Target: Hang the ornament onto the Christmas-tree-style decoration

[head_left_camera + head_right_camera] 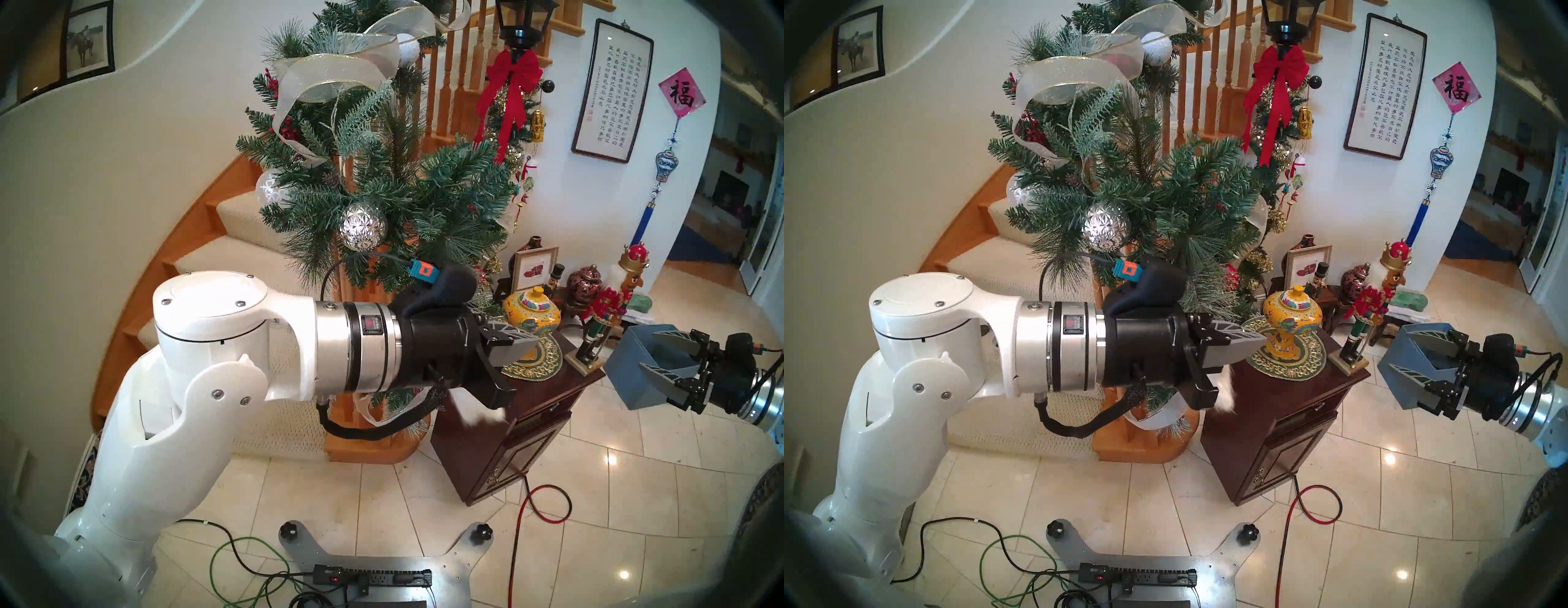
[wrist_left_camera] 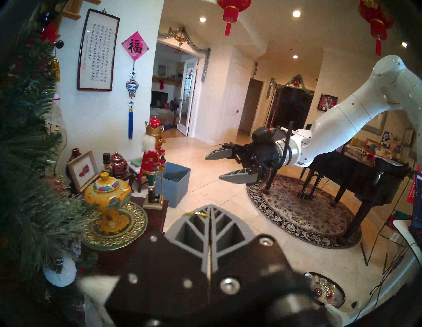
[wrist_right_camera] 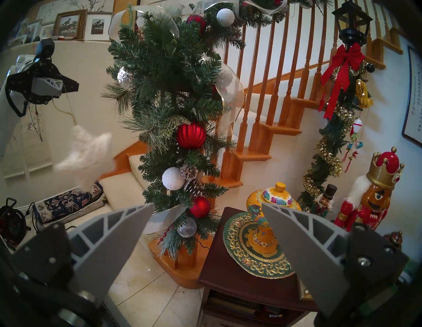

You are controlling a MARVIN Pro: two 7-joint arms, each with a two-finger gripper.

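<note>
The ornament, a white fuzzy star [image 3: 84, 150], hangs blurred on a thin gold string from my left gripper [image 3: 45, 85]. That gripper [image 1: 532, 346] is shut on the string, which shows between its fingertips [image 2: 198, 214] in the left wrist view. From the head, only a white tuft of the star [image 1: 479, 420] shows below the hand. The green pine garland [image 1: 382, 170] with silvery ribbon and balls stands on the stair post just behind and above the left gripper, and the star hangs to one side of it [image 3: 164, 80]. My right gripper [image 1: 649, 352] hovers open and empty at the far right.
A dark wooden cabinet [image 1: 530, 429] under the left gripper carries a yellow jar [image 1: 532, 312] on a green doily and a nutcracker [image 1: 602, 314]. A blue box [image 2: 173, 187] stands on the tile floor beyond it. A tinsel swag with a red bow [image 1: 511, 80] hangs to the right. Cables cross the floor.
</note>
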